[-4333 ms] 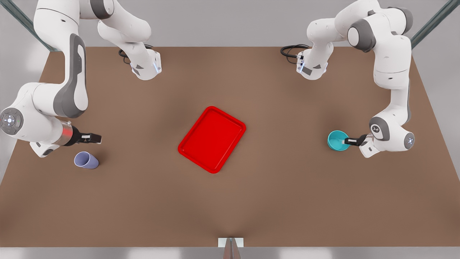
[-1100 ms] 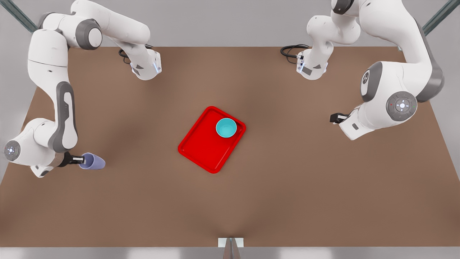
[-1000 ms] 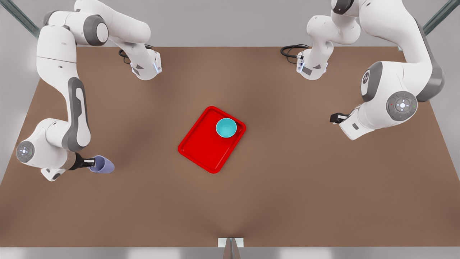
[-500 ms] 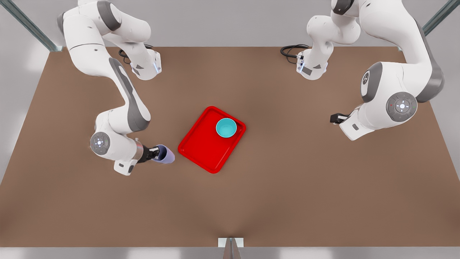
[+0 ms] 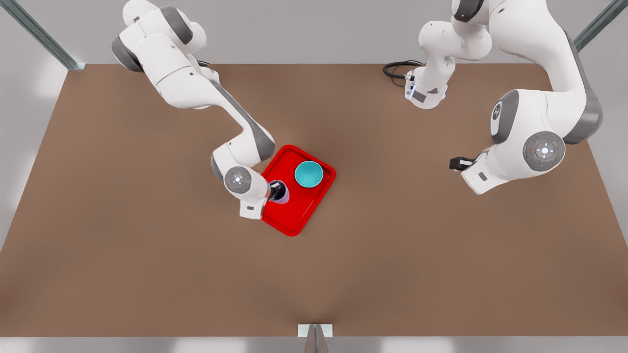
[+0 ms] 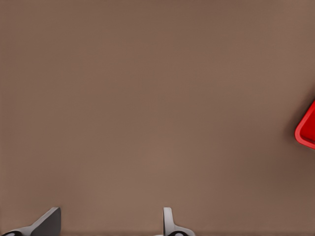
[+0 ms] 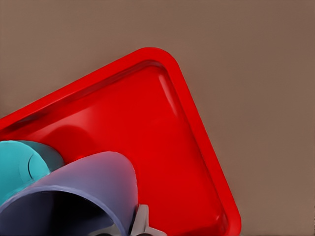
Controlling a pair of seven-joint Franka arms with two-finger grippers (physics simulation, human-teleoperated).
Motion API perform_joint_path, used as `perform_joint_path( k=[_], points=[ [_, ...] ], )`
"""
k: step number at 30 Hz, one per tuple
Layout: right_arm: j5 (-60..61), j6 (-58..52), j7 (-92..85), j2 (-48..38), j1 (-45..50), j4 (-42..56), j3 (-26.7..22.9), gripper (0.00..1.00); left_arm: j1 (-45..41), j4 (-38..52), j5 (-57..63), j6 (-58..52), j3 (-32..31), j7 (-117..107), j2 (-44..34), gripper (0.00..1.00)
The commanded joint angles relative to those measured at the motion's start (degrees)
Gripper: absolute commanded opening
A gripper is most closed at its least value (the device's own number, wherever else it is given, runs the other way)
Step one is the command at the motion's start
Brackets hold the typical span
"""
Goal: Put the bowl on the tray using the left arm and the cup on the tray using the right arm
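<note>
The right pincer (image 5: 277,190) gripped the cup (image 5: 281,194), half hidden over the tray (image 5: 294,215) near the bowl (image 5: 308,174). The left pincer (image 5: 457,163) hung open, apart, over the table (image 5: 147,255).

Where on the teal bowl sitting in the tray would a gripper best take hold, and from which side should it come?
Grip the bowl by its rim, one finger inside and one outside, coming from above. It sits upright on the tray, mouth open upward. Its wide, shallow, glossy wall probably offers no side grip. The front view's right is likely freest, away from the cup in the right gripper.
</note>
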Motion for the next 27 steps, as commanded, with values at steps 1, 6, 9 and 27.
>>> perform_joint_path(
  k=[1, 6, 9, 27],
  points=[
    [-0.61, 0.06, 0.23, 0.09, 0.62, 0.0, -0.17, 0.21, 0.0, 0.0, 0.01, 0.0, 0.0, -0.06, 0.0, 1.0],
    [-3.08, -0.12, 0.14, 2.02, 0.71, -0.35, -0.25, 0.21, 0.0, 0.0, 0.1, 0.09, 0.0, 0.03, 0.08, 1.0],
    [-4.13, -0.29, 0.23, 2.9, 0.63, -1.14, -0.25, 0.24, 0.0, 0.0, 0.1, 0.09, 0.0, 0.03, 0.35, 1.0],
    [-1.23, -2.05, -0.39, -2.99, -10.0, 0.62, 0.01, 1.0, 0.09, 0.0, 0.19, 0.09, 0.0, 0.03, 0.61, 1.0]
  ],
)
